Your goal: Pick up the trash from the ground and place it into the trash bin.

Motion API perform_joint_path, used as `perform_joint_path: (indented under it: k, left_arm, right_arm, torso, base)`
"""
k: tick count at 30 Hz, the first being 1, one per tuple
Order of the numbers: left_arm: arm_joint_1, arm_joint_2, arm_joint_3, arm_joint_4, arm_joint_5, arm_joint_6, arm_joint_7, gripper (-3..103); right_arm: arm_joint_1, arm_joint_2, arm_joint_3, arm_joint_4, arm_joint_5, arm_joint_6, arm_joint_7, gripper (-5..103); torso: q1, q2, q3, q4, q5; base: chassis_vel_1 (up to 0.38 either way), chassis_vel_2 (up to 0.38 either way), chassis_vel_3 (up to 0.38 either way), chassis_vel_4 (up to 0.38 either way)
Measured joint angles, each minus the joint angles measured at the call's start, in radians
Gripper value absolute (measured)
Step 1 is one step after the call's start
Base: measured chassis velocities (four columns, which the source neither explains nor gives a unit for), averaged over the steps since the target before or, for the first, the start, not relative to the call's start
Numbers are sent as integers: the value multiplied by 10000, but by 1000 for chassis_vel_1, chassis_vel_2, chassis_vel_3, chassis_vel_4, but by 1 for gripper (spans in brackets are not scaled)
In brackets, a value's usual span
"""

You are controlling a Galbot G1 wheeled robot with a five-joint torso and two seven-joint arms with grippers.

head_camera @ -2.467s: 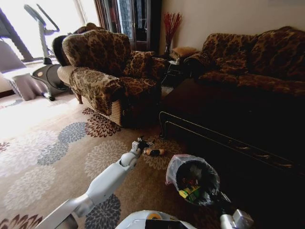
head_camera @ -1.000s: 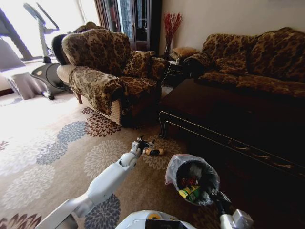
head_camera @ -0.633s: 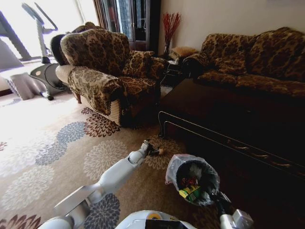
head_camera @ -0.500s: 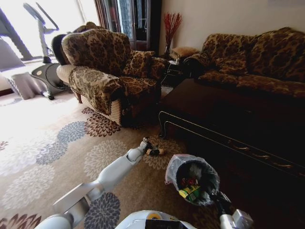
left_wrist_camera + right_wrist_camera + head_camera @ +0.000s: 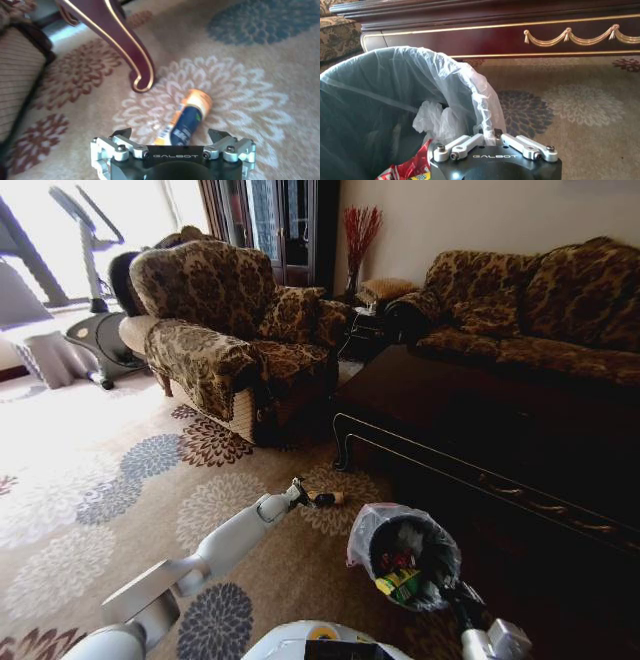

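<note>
Bin contents are partly hidden: I make out a red wrapper (image 5: 402, 170) and green scrap (image 5: 400, 582) inside the trash bin (image 5: 405, 555). Patterned carpet (image 5: 120, 510), dark coffee table (image 5: 480, 430) alongside. An orange-and-blue tube (image 5: 187, 116) lies on the carpet just ahead of my left gripper (image 5: 170, 135), jaws spread. My right gripper (image 5: 492, 140) is pinched on the bin liner (image 5: 470, 90).

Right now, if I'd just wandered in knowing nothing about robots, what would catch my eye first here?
Probably the long white left arm reaching over the flowered carpet, its left pincer open just above a small orange-and-blue tube-shaped piece of litter lying near the curled foot of the dark wooden coffee table. Next, the round dark trash bin with its pale plastic liner, already holding colourful wrappers, with the right pincer closed on its rim.
</note>
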Motion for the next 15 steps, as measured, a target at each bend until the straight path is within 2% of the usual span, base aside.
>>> perform_joint_path:
  k: [4,6,7,10,11,14,15]
  left_arm:
    - [-250,-406,261,807,125,-248,172,100]
    - [-485,-837,453,1716,285,-720,258,100]
    - [-485,-837,453,1716,285,-720,258,100]
    - [-749,-1476,479,3033,681,-1234,260,100]
    - [-749,-1476,479,3033,681,-1234,260,100]
    - [-874,-2255,385,4208,1157,-1449,265,100]
    - [-874,-2255,385,4208,1157,-1449,265,100]
  right_arm:
    - [0,0,0,0,0,0,-1,0]
    - [0,0,0,1,0,0,-1,0]
    - [0,0,0,1,0,0,-1,0]
    - [0,0,0,0,0,0,-1,0]
    - [0,0,0,0,0,0,-1,0]
    - [0,0,0,1,0,0,-1,0]
    - [0,0,0,1,0,0,-1,0]
  torso:
    - [0,0,0,0,0]
    - [0,0,0,1,2]
    - [0,0,0,1,2]
    - [0,0,0,0,2]
    - [0,0,0,0,2]
    - [0,0,0,-1,1]
    - [0,0,0,-1,1]
  base:
    - [0,0,0,0]
    - [0,0,0,0]
    - [0,0,0,0]
    - [0,0,0,0]
    - [0,0,0,0]
    - [0,0,0,0]
    - [0,0,0,0]
